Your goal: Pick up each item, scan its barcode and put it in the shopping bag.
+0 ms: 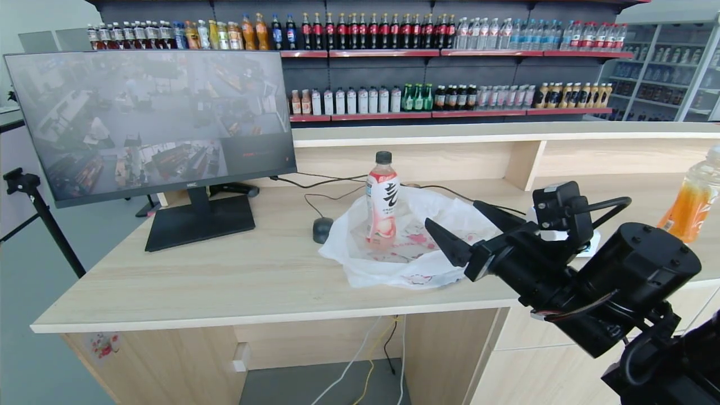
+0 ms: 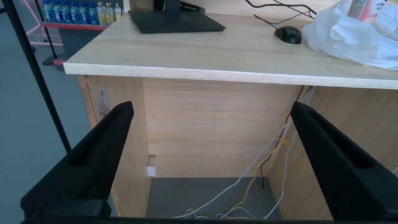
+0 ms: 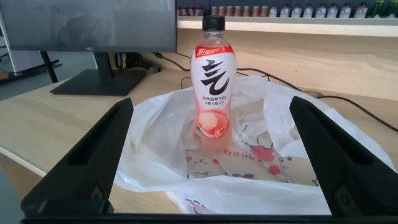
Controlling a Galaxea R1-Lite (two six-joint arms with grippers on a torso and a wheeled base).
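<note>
Bottle (image 1: pixel 382 202), pink with a black cap, stands upright inside the bag (image 1: pixel 360 253), which lies slumped and spread open on the desk (image 1: pixel 225 281) just right of the mouse (image 1: pixel 322 229). From that, I judge 1 item to be already bagged. The bag's low, wide mouth lets the bottle stand on the desk surface without being propped, and leaves room beside it for more. An orange bottle (image 1: pixel 694 197) stands on the counter at the far right, well apart from the bag, and is likely the next item to scan. The right gripper (image 1: pixel 451 214) hangs over the bag's near right side, its 2 fingers spread wide and holding nothing. They point toward the bottle, which sits centred between them in the right wrist view, farther off and untouched. The right arm comes in from the right, with the forearm roughly level and angled toward the monitor (image 1: pixel 152 118). The left gripper (image 2: pixel 211 106) is likewise wide and empty. It is held low in front of the desk, roughly level with the tabletop edge, facing the front panel and the cables hanging beneath. This reads as a parked pose that keeps it clear of the other arm.
</note>
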